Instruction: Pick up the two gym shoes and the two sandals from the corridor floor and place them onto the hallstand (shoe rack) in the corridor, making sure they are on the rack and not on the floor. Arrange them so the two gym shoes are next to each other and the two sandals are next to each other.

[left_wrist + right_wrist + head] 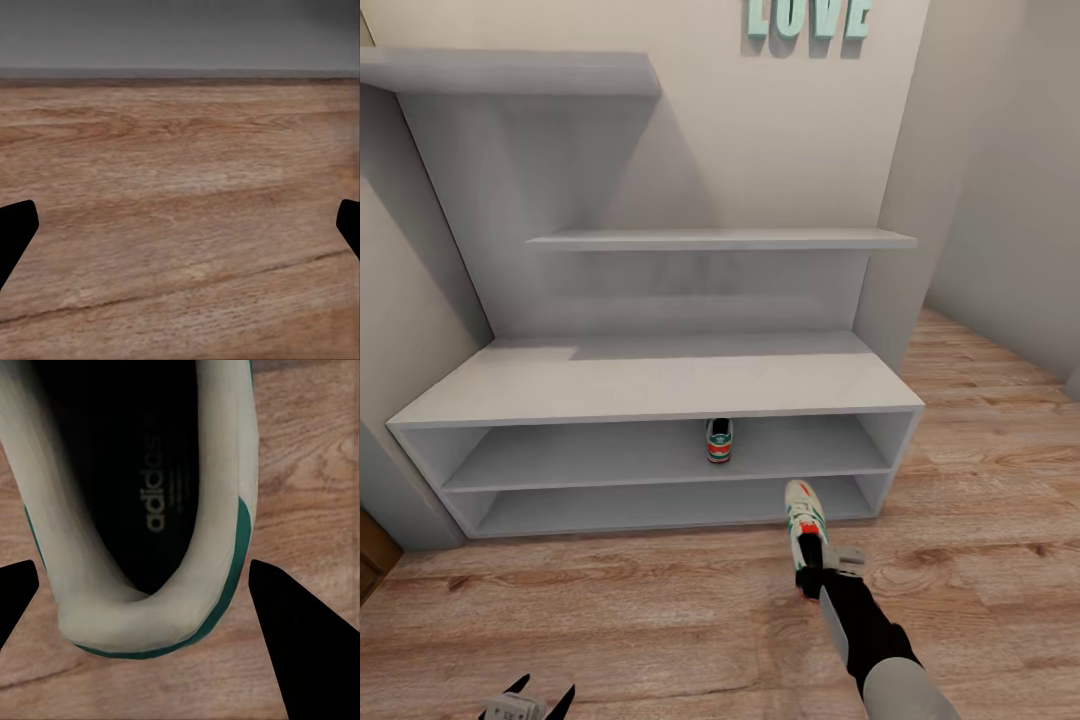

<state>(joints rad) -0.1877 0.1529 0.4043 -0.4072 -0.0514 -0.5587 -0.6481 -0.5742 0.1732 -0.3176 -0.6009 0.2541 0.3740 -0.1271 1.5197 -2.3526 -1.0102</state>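
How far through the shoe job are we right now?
One gym shoe already sits on the hallstand, on its upper low shelf. The second gym shoe is in the right gripper, held just in front of the rack. The left gripper is open above the floor. Sandals aren't shelved yet.

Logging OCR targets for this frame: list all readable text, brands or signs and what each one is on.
"LOVE": pale mint block letters on the wall above the hallstand; their tops are cut off by the frame edge.
"adidas": grey print on the dark insole of the gym shoe at the right gripper, right wrist view.
Second gym shoe on the rack's upper shelf level: any marking is too small to read.
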